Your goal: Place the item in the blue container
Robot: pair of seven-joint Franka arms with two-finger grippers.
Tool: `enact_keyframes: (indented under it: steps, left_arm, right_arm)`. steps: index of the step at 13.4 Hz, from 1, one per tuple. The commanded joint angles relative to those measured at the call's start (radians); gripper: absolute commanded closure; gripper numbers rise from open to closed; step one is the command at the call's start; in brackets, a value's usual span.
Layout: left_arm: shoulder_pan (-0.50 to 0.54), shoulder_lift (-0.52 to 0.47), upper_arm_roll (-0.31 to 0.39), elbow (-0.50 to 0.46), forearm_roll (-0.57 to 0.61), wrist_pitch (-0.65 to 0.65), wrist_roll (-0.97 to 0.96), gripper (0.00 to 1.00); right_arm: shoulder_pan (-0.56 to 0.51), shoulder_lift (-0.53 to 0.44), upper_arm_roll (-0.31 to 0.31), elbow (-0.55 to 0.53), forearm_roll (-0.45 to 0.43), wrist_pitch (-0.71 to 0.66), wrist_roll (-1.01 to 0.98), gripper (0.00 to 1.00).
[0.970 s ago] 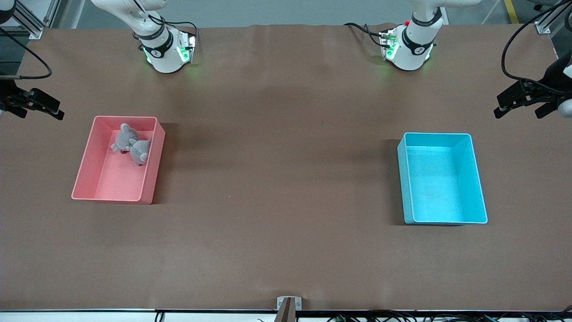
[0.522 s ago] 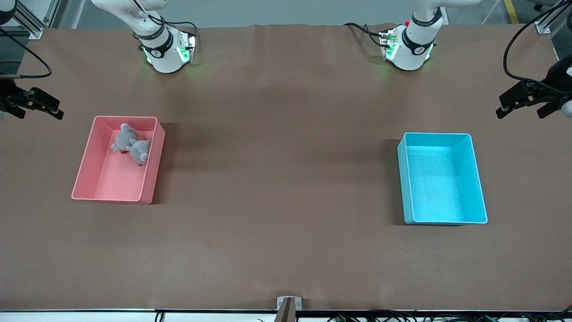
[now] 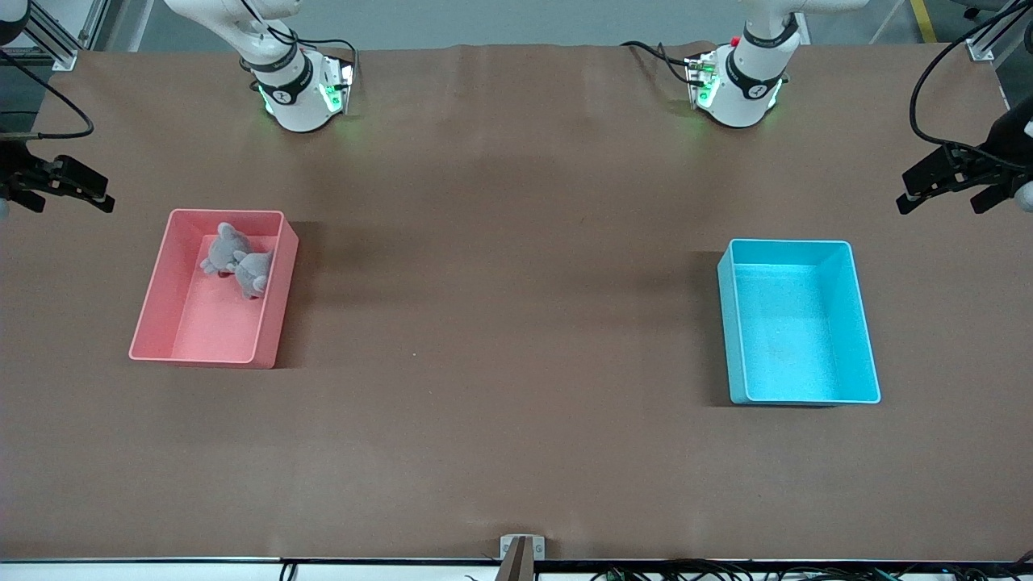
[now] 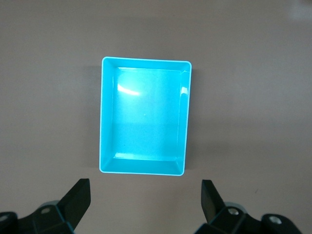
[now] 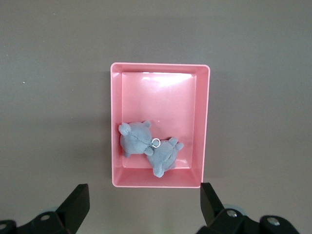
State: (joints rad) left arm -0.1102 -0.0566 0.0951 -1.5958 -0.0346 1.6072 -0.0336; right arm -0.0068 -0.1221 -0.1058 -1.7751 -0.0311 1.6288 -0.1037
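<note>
Waiting at the start, nothing grasped yet. Left end effector (image 3: 952, 187) hanging spread and empty over the tabletop (image 3: 516, 363) at the left arm's end, near the blue container (image 3: 799, 323); right end effector (image 3: 69, 190) likewise spread and empty above the tabletop's right-arm end, near the pink bin (image 3: 153, 307). Pair of grey plush toys (image 3: 238, 262) lying in the pink bin, at its end farther from the front camera, long axis slanted across the bin floor. Next, probably: lowering the right end effector onto the pair, then carrying it across. Blue container empty, long axis running toward the front camera.

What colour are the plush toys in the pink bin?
Grey. The plush toys show best in the right wrist view, lying in the pink bin.
</note>
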Motion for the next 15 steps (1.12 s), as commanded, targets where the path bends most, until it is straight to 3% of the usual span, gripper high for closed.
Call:
enact_keyframes:
  steps: [1,15]
  left_arm:
    - [0.012,0.000,0.000,0.011,-0.004,-0.010,0.017,0.00]
    - [0.012,0.000,-0.002,0.011,-0.004,-0.010,0.017,0.00]
  right_arm:
    - [-0.004,-0.004,0.003,0.002,0.020,-0.018,-0.013,0.00]
    - [-0.001,-0.005,0.005,0.002,0.043,-0.046,-0.008,0.00]
